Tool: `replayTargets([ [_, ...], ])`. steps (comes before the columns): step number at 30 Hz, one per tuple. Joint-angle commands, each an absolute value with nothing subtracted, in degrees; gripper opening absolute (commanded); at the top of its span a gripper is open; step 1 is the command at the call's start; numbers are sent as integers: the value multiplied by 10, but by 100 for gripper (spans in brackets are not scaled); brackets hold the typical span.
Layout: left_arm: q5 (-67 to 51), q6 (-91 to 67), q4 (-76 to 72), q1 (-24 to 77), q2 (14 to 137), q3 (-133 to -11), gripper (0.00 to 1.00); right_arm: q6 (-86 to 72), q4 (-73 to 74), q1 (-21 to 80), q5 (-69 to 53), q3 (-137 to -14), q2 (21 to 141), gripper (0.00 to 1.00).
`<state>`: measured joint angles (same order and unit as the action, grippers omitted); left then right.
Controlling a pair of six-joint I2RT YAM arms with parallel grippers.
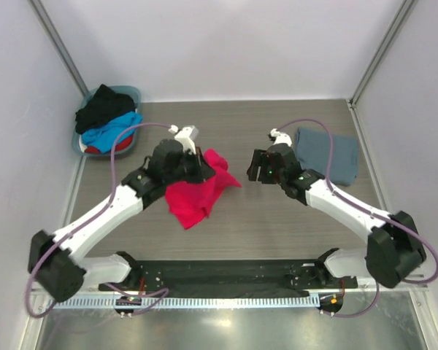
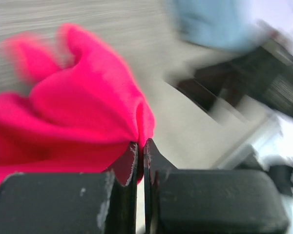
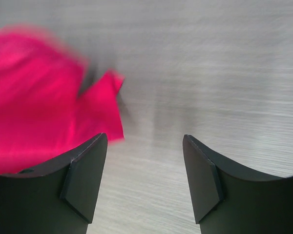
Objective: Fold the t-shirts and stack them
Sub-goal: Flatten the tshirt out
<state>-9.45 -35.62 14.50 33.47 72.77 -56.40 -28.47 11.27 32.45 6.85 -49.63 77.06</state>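
Note:
The red-pink t-shirt [image 1: 196,191] hangs crumpled from my left gripper [image 1: 201,166], which is shut on its cloth; the left wrist view shows the cloth [image 2: 83,117] pinched between the closed fingers. My right gripper [image 1: 257,169] is open and empty, to the right of the shirt; the right wrist view shows the shirt [image 3: 39,107] ahead and left of its fingers [image 3: 85,180]. A folded slate grey-blue t-shirt [image 1: 327,154] lies flat at the back right. Black [image 1: 104,106], bright blue [image 1: 113,130] and red shirts are piled in a basket at the back left.
The teal basket [image 1: 131,93] stands in the back left corner against the wall. White walls enclose the wooden table [image 1: 277,226] on three sides. Cables loop from both arms.

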Motion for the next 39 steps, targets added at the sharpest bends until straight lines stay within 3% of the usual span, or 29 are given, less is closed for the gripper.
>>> replayTargets([
  [1, -48, -359, 121, 466, 618, -587, 0, -298, 101, 323, 184, -490, 692, 70],
  [4, 16, -374, 204, 498, 564, -639, 2, -303, 101, 320, 212, -481, 661, 71],
  [7, 47, -360, 291, 448, 609, -728, 3, -304, 101, 317, 207, -480, 653, 71],
  [9, -38, -372, 293, 350, 689, -793, 0, -305, 105, 316, 207, -481, 651, 71],
  [12, -82, -389, 278, 290, 818, -845, 1, -303, 105, 315, 212, -479, 654, 71],
  [16, -40, -367, 249, 275, 944, -881, 0, -304, 107, 311, 209, -482, 663, 72],
  [21, -103, -381, 211, 228, 1028, -882, 4, -299, 109, 310, 200, -486, 669, 72],
  [24, -126, -378, 185, 215, 1038, -860, 23, -293, 109, 310, 170, -490, 674, 70],
  [25, -117, -378, 188, 215, 1035, -851, 49, -286, 106, 310, 157, -491, 677, 70],
  [28, -95, -390, 172, 214, 1004, -806, 80, -284, 101, 310, 102, -498, 707, 68],
  [31, -69, -396, 150, 215, 944, -766, 91, -279, 102, 311, 70, -510, 742, 67],
  [39, 101, -444, 163, 214, 745, -570, 100, -264, 124, 332, 80, -531, 763, 67],
])
